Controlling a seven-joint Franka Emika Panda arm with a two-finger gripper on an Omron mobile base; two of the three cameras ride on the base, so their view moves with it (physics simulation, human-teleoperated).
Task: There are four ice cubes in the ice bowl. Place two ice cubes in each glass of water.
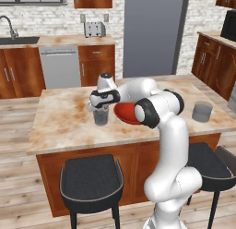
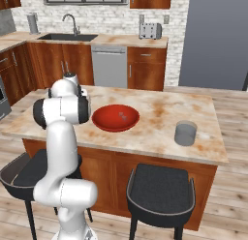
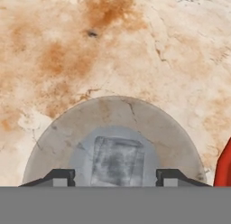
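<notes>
One pale ice cube (image 3: 117, 161) sits right under the hand, seen through the mouth of the grey glass (image 3: 113, 142) the gripper (image 3: 115, 178) hangs over. In the hand view the cube lies between the two dark finger tips (image 3: 61, 177), which stand apart on either side of it; whether it rests inside the glass or is pinched by the tips I cannot tell from here, nor whether the fingers are clamped or merely spread.

That glass (image 1: 101, 115) stands on the marble island counter (image 1: 64, 117), directly below the gripper (image 1: 97, 103), with the hand just above its rim. Just beside the hand, on the arm's side of it, is the red ice bowl (image 1: 124, 113), partly hidden behind the white forearm in the left base view; its edge (image 3: 224, 166) shows as a red sliver at the side of the hand view. From the right base view the bowl (image 2: 116, 117) is plain to see, wide and shallow, with two small greyish ice cubes in it.

The second glass (image 1: 202, 111) stands well away from the hand, beyond the bowl, near the far end of the counter (image 2: 160, 123); it (image 2: 185, 133) is upright and apart from everything else.

Further out, two dark stools (image 1: 91, 179) stand at the near side of the island. Along the back wall, a toaster (image 1: 94, 28) sits on the kitchen worktop, and a sink (image 2: 68, 37) with its tap lies beyond.
</notes>
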